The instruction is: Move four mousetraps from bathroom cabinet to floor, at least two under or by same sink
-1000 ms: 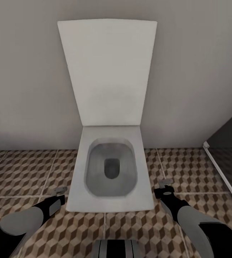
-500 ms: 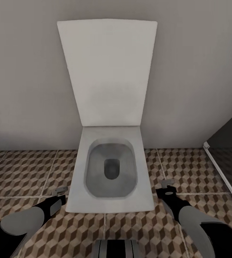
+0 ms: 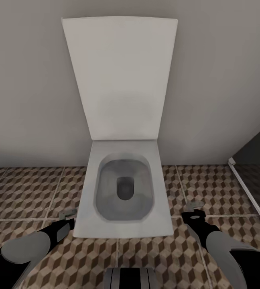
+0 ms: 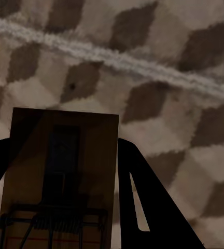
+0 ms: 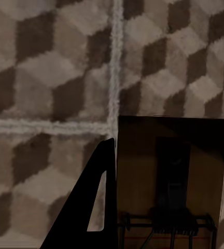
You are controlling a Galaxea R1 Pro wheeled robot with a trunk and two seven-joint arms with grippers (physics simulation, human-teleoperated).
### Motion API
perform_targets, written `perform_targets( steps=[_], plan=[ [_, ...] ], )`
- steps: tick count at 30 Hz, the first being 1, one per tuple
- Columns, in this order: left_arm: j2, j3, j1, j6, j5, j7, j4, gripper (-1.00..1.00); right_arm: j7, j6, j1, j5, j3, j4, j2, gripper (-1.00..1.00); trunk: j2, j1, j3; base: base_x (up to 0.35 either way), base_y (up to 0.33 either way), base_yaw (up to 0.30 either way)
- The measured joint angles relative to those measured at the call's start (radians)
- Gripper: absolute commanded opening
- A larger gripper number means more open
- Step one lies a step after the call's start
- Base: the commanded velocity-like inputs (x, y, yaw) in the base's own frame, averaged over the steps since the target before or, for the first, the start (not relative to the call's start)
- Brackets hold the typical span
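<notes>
Left wrist view: our left gripper (image 4: 65, 207) has its dark fingers (image 4: 143, 202) closed on the long edges of a mousetrap (image 4: 60, 171), a flat brown slab with a wire spring, hanging over the floor (image 4: 158, 78). In the right wrist view our right gripper (image 5: 169, 207) clamps a second trap (image 5: 169, 166) the same way. We judge each trap light, stiff and thin, best gripped across its wooden edges, clear of the wire, which could snap or snag. In the head view both grippers sit low, either side of a white toilet (image 3: 124, 184), and the traps there are too small to make out. The near ends of both traps are cut off.
</notes>
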Motion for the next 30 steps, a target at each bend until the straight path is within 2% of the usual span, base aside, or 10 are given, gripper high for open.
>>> perform_targets(
  steps=[17,24,30],
  plan=[
    [0.000,0.000,0.000,0.000,0.000,-0.002,-0.001,-1.00,0.000,-0.008,0.000,0.004,0.003,0.000,0.005,-1.00,-0.004,0.008,-0.066,0.000,0.000,0.000],
    [0.000,0.000,0.000,0.000,0.000,-0.001,0.000,-1.00,0.000,-0.008,0.000,0.006,0.005,-0.002,0.006,-1.00,-0.004,0.008,-0.066,0.000,0.000,0.000],
    [0.001,0.000,0.000,0.000,0.000,-0.001,0.000,-1.00,0.003,-0.009,0.001,0.010,0.006,0.000,0.008,-1.00,-0.005,0.010,-0.089,0.000,0.000,0.000]
  ],
)
